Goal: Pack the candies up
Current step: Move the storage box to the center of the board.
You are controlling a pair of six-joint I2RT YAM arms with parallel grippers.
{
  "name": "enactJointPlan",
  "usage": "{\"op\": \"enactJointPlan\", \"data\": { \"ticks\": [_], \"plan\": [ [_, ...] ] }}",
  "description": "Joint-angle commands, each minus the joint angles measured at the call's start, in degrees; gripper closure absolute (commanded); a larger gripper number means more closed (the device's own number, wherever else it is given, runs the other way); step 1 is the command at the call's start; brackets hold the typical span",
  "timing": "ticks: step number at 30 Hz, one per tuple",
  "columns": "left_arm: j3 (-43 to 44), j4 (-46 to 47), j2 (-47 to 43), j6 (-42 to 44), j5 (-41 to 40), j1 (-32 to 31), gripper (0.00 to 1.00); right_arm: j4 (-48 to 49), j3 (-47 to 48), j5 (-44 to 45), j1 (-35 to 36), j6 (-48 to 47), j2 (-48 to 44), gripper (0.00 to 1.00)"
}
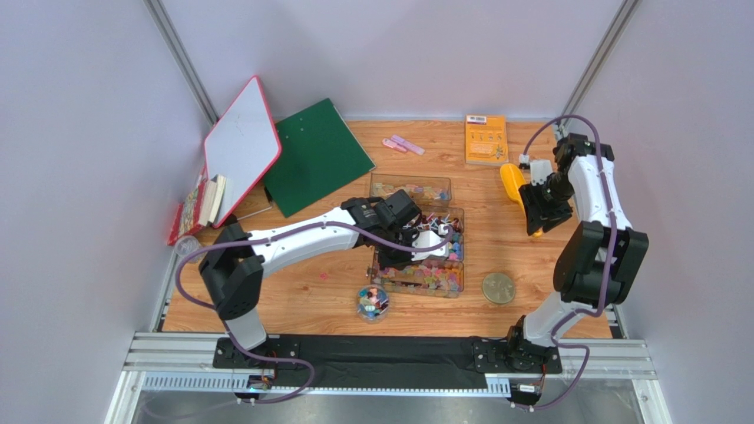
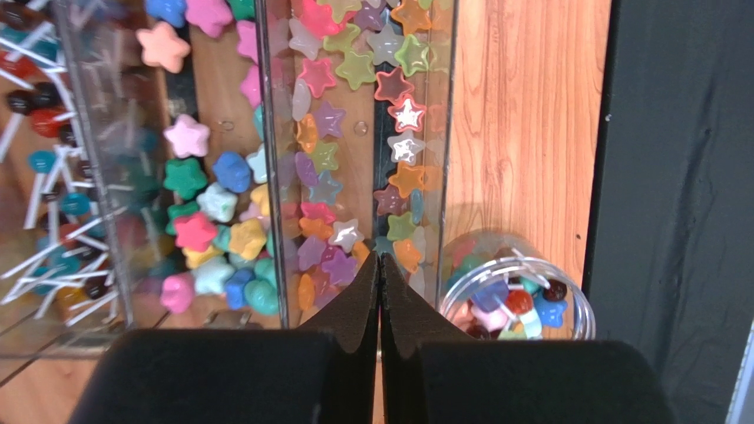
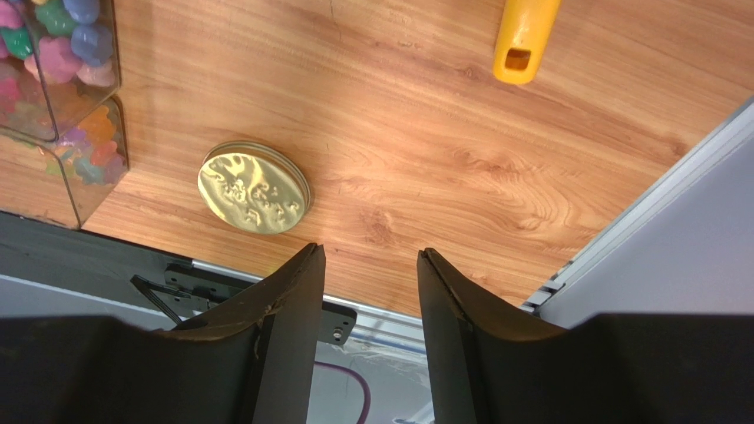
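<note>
- Shut tight on nothing that can be seen: the left pincer (image 2: 380,262), tips pressed flat together.
- Hangs over the clear boxes (image 2: 274,132), with the candies (image 2: 248,237) heaped just past the tips and to their left, and more in the narrow compartment straight ahead.
- Look small, star-shaped and glossy, so probably light, hard and slippery (a guess from the shine alone). Likely to squirt sideways out of a two-sided pinch.
- Best gripped one at a time across the flat faces, from the top of the heap where neighbours crowd least. Probably easier to scoop in bulk than to pinch.
- Unlikely to crush under a gentle squeeze, though easy to scatter.
- Close to the right of those tips: a small round jar (image 2: 518,291), open at the top and partly filled with mixed sweets.
- Partly open and empty: the right pincer (image 3: 370,265), above the wooden table (image 3: 425,132).
- Ahead of it and to the left, a gold lid (image 3: 254,188) flat on the wood. Farther ahead and to the right, a yellow scoop (image 3: 524,40), clear of both pincers.
- Looks like stiff plastic, that scoop, with the handle the obvious place to grip.
</note>
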Motion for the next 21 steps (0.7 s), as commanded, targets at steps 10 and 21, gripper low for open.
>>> {"op": "enactJointPlan", "data": {
  "ticks": [10,21],
  "plan": [
    [8.2,3.3,13.56,-1.87,-0.21,0.02,1.0,2.36,-11.84,-2.14,-0.28,-5.31,-19.33,0.53],
    [10.92,10.85,18.76,-0.2,-11.37,1.6,1.0,5.62,-15.8,-4.78,-0.28,-5.15,-23.38,0.52]
  ]
}}
